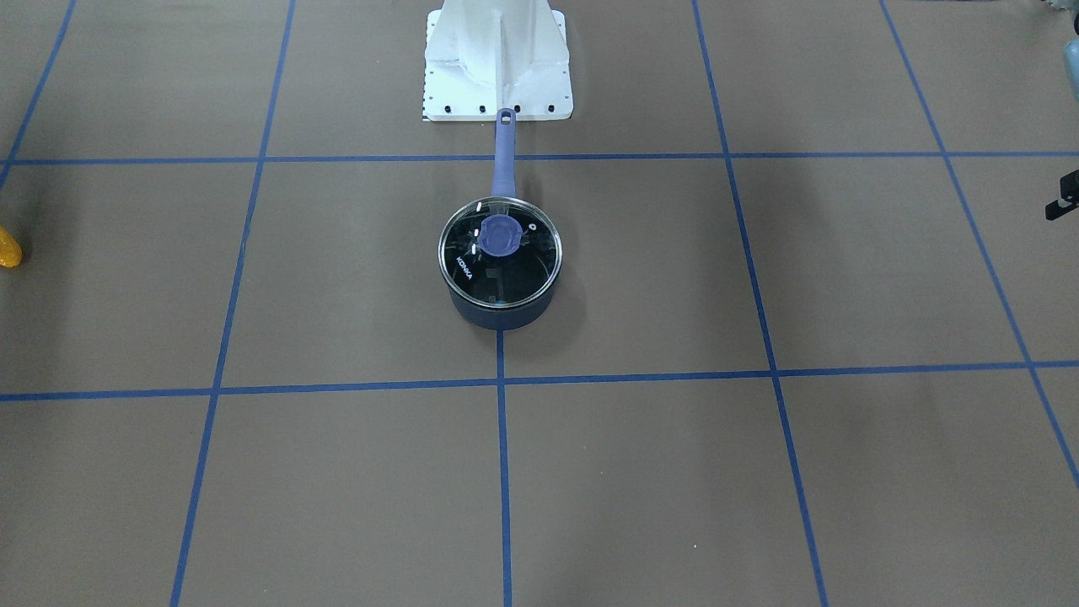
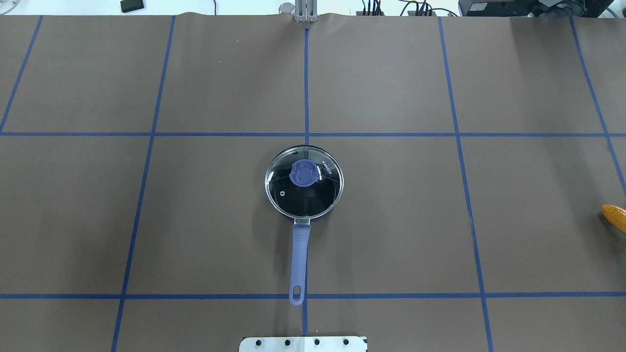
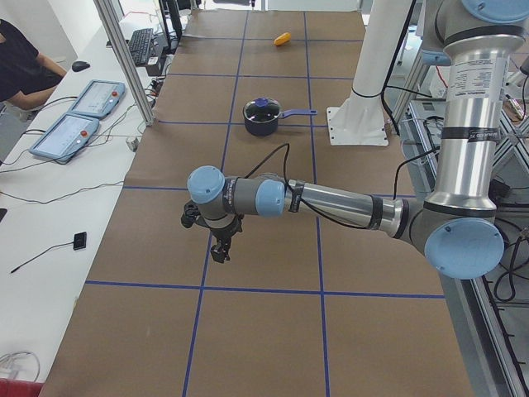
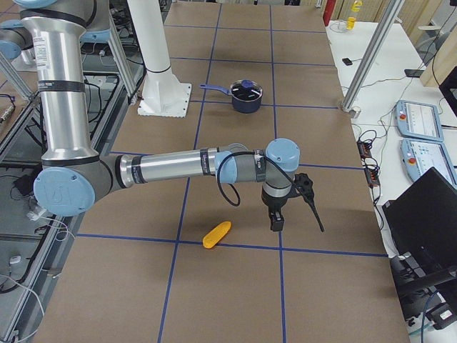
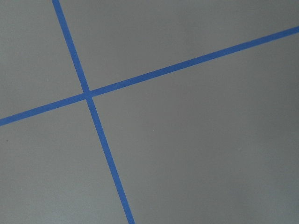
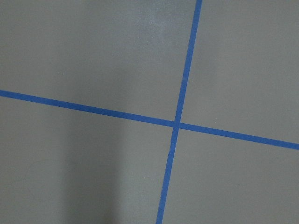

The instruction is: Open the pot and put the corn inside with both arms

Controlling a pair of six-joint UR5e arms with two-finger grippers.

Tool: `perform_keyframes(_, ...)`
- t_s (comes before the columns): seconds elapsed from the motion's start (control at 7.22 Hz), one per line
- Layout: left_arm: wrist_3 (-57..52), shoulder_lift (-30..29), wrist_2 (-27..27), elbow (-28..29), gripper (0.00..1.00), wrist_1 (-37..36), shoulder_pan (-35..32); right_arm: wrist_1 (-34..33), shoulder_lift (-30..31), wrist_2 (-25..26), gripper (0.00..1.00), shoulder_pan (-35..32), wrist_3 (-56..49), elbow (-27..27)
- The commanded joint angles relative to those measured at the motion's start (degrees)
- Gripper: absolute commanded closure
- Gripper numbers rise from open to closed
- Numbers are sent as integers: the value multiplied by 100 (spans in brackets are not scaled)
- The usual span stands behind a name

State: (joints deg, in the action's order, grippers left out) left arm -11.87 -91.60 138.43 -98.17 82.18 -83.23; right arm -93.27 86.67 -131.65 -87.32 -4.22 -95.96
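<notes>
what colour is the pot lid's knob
Periwinkle blue knob, same as the handle; clearest in the overhead view.

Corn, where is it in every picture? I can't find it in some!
Front-facing: corn at the far left edge, cut off.
Overhead: corn at the far right edge, cut off.
Exterior left: corn far away, top middle.
Exterior right: corn near, just below the middle.
Both wrist views: not there.
Shared landmark: the pot, near the middle of all four room views.

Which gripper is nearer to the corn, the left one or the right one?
Right. The right gripper hangs close to the corn, not touching it. The left gripper is far off, on the other side of the pot.
</notes>
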Motion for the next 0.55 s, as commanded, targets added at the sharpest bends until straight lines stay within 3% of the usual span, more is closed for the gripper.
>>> perform_keyframes(0.0, 44, 2, 0, 0, 0, 0, 8, 1, 34, 16, 0, -48, -8, -176)
perform_keyframes(0.28, 149, -129, 17, -9, 0, -17, 43, 10, 35, 25, 0, -31, -9, -231)
perform_keyframes(0.42, 759, -504, 43, -18, 0, -44, 61, 2, 17, -53, 0, -31, 79, -343)
